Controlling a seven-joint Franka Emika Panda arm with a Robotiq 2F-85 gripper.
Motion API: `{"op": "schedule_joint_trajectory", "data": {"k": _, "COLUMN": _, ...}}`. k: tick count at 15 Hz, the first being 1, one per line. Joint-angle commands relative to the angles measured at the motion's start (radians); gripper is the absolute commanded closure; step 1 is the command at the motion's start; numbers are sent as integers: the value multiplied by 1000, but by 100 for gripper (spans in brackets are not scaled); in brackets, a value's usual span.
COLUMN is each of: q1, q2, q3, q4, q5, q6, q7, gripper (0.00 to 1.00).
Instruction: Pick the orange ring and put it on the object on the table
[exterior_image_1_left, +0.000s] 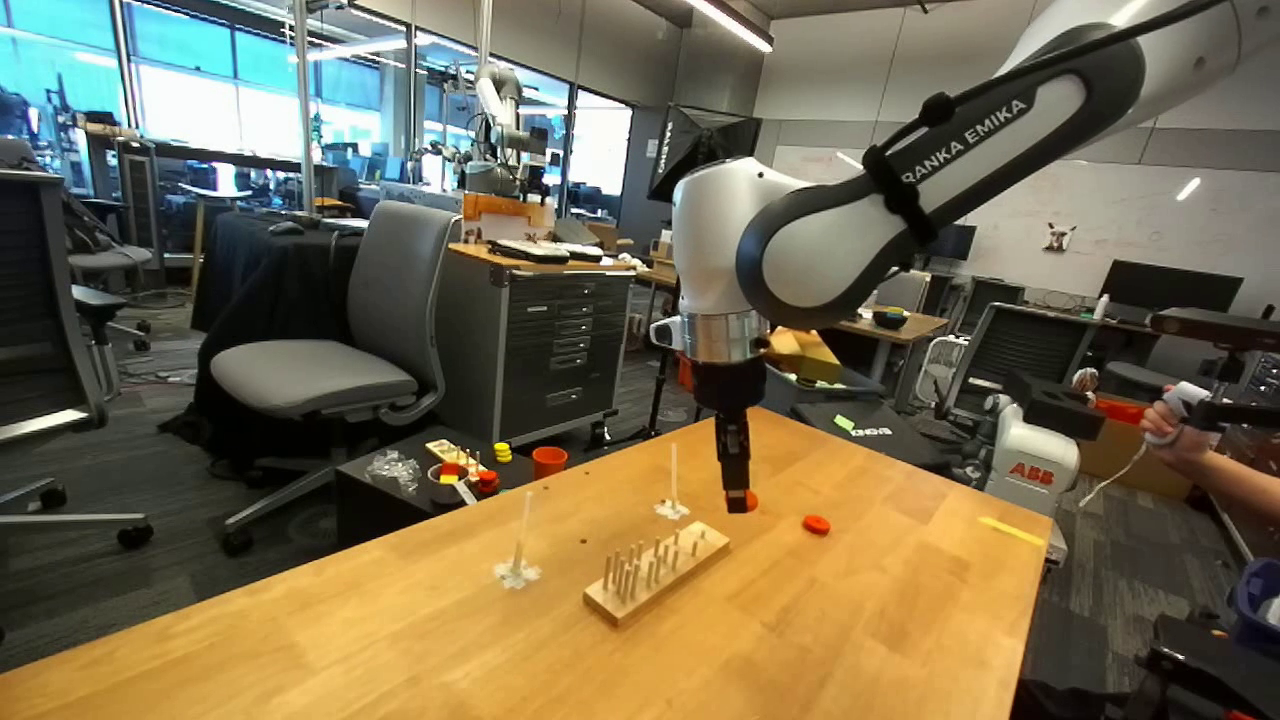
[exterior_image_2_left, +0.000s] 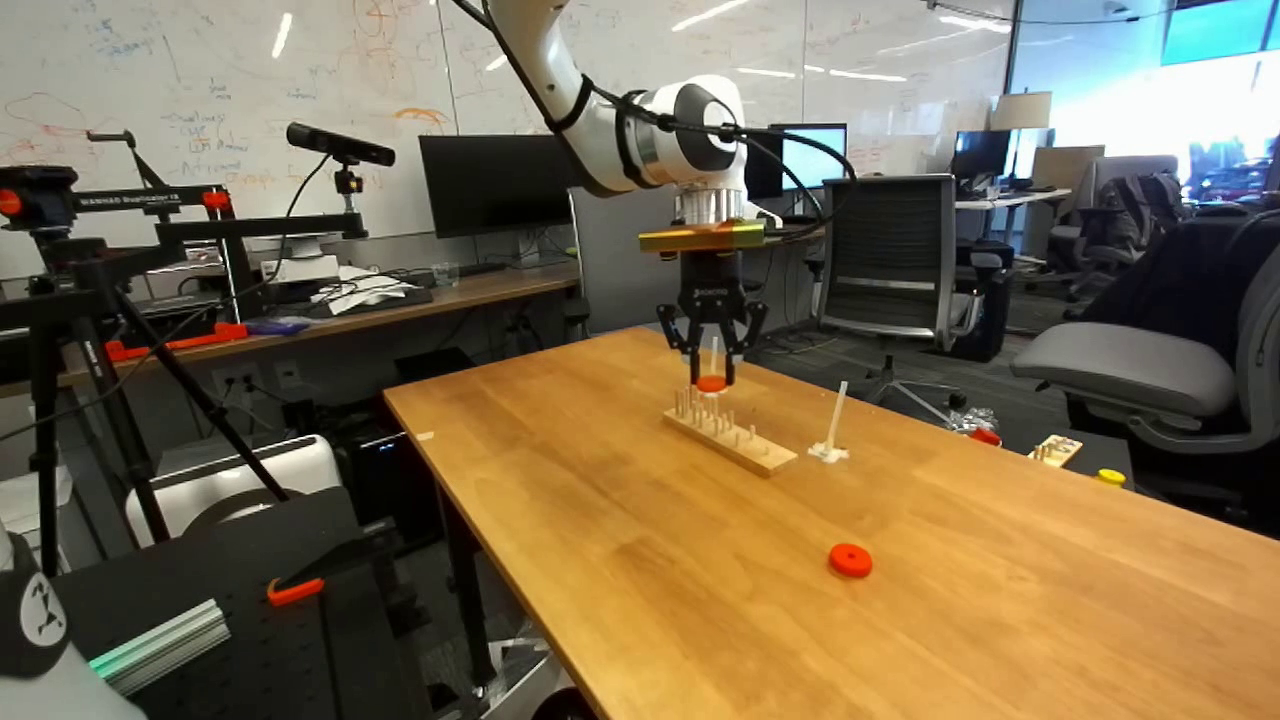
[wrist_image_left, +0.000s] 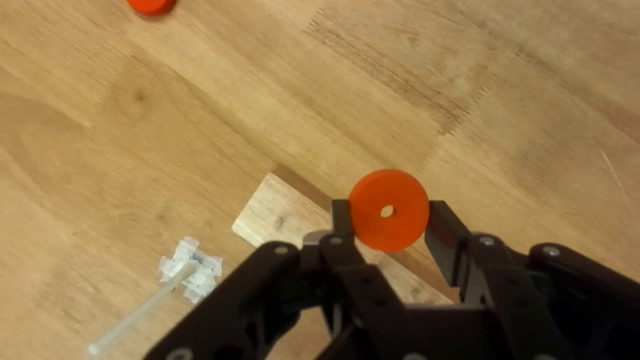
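Observation:
The orange ring (wrist_image_left: 385, 232) is a flat round disc with a small hole at its middle. My gripper (exterior_image_2_left: 712, 380) is shut on it, a finger pressing each side, and holds it in the air. The object, a pale wooden board (exterior_image_2_left: 760, 456) with thin upright pegs, lies flat on the table. Seen from the wrist, the ring overlaps one long edge of the board (wrist_image_left: 277, 212), and my fingers hide much of the board. In an exterior view the fingers partly cover the ring (exterior_image_1_left: 751, 502), which appears near the board's end.
A red-orange disc (exterior_image_2_left: 851, 561) lies on the table away from the board. Two thin upright rods on taped feet, one nearer the camera (exterior_image_1_left: 522, 532) and one farther back (exterior_image_1_left: 674, 478), stand beside the board. A yellow strip (exterior_image_1_left: 1012, 531) marks the tabletop.

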Motion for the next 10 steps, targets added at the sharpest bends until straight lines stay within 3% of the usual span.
{"op": "schedule_joint_trajectory", "data": {"k": 1, "q1": 7, "q2": 53, "q3": 5, "q4": 115, "q5": 1, "q6": -94, "q7": 22, "gripper": 83}}
{"op": "schedule_joint_trajectory", "data": {"k": 10, "q1": 13, "q2": 203, "q3": -1, "q4": 322, "q5": 1, "q6": -230, "q7": 28, "gripper": 83}}
